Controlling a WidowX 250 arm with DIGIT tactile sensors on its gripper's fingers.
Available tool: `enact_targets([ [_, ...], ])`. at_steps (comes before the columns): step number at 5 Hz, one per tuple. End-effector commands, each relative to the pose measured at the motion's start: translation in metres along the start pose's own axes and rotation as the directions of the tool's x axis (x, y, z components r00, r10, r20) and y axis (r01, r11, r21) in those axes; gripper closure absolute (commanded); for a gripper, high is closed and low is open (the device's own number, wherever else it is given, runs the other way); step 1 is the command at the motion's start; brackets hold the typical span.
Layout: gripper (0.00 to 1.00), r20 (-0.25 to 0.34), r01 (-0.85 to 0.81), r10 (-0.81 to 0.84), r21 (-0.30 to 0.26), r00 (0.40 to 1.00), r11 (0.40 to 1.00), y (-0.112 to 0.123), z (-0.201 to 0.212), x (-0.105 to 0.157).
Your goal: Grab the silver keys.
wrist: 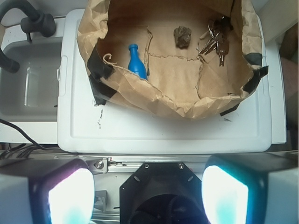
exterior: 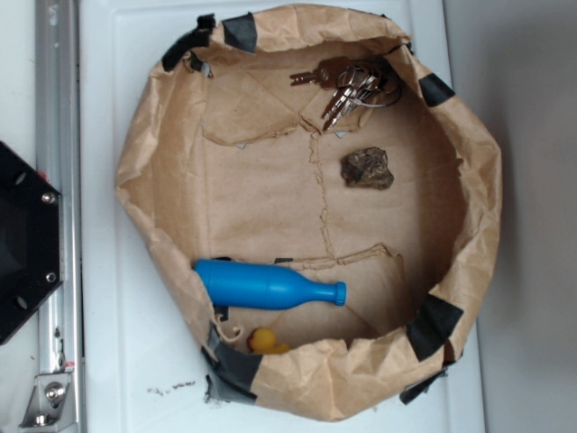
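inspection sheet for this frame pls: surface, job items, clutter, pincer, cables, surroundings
Surface: white lid bearing a brown paper basin with black tape patches on its rim.
Job's things: silver keys fanned on a ring, against the basin wall, untouched.
Clutter: dark rock near the keys; blue bottle lying on its side; yellow object, partly hidden.
Grippers: pincer back from the basin, fingers spread, empty.
Cables: black cable in the wrist view.
Surroundings: metal rail; grey tub.
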State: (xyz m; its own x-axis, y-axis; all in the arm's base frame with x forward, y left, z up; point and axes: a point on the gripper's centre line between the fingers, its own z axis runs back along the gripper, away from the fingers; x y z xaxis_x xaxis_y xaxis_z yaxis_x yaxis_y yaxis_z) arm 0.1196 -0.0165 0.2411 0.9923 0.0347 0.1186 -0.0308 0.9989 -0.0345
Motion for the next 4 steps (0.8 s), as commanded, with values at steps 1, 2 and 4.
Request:
enact_targets([
  [1, 0.0, 0.17, 0.172, -0.178, 0.05, 0.969, 0.984, 0.001, -0.03, 0.096],
  [2, 0.0, 0.212, 0.242, -0.259, 0.103, 0.942, 0.965, 0.02, -0.062, 0.137],
  [4, 0.0, 0.228, 0.387, -0.446, 0.26, 0.866, 0.884, 0.041, -0.103, 0.124],
])
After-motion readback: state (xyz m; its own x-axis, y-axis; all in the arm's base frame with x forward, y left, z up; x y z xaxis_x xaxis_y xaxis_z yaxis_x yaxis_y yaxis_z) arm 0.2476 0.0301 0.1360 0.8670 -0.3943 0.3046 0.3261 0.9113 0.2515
